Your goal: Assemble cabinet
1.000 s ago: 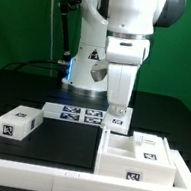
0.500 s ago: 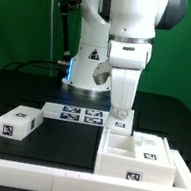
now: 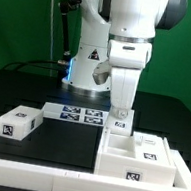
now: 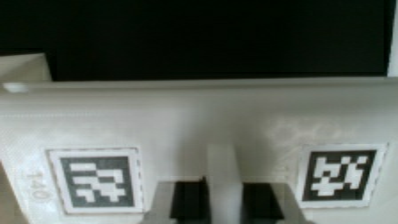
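Note:
The cabinet (image 3: 118, 167), a large white box shell with coded tags, lies at the exterior view's right, its open side up. A white tagged panel covers its right half. My gripper (image 3: 119, 118) points straight down at the cabinet's far left corner. In the wrist view a separate white panel fills much of the picture with two tags on it. My gripper (image 4: 226, 205) has its dark fingers (image 4: 187, 205) on either side of a thin white upright rib of that panel, pressed against it.
A loose white tagged drawer block (image 3: 15, 123) lies at the exterior view's left on the black mat. The marker board (image 3: 78, 114) lies flat behind it, by the arm's base. A low white rail (image 3: 30, 169) runs along the front edge.
The arm shifted slightly toward the exterior view's right between the first and second earlier frames, then stayed still. The cabinet and the loose block have not visibly moved.

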`<state>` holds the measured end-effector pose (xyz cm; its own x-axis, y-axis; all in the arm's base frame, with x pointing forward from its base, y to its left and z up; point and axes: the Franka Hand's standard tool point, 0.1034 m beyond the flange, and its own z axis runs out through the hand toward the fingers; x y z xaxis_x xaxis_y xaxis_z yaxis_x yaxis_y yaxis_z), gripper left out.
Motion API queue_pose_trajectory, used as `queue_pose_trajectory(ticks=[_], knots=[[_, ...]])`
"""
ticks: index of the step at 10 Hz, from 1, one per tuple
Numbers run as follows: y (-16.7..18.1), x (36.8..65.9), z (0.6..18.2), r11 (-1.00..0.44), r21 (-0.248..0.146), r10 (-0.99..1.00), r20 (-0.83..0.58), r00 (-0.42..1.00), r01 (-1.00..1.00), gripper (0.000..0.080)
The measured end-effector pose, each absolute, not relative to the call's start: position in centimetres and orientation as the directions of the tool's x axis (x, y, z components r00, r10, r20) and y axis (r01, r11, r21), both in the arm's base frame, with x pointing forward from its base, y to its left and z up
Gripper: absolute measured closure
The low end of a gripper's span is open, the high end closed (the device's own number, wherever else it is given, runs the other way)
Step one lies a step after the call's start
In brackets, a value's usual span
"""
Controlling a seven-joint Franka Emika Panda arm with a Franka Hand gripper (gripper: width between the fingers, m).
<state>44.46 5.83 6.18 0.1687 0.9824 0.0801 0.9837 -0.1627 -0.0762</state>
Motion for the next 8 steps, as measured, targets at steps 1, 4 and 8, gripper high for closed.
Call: queue_pose_trajectory(ticks=[1, 4, 8], knots=[[5.9, 44.66, 6.31, -0.161, -0.074, 0.983, 0.081, 0.167, 0.984, 0.0731], [5.99, 44.86, 6.35, -0.149, -0.072, 0.984, 0.083, 0.155, 0.986, 0.0731], [5.65, 44.9, 5.92, -0.154, -0.08, 0.983, 0.085, 0.161, 0.985, 0.0731]])
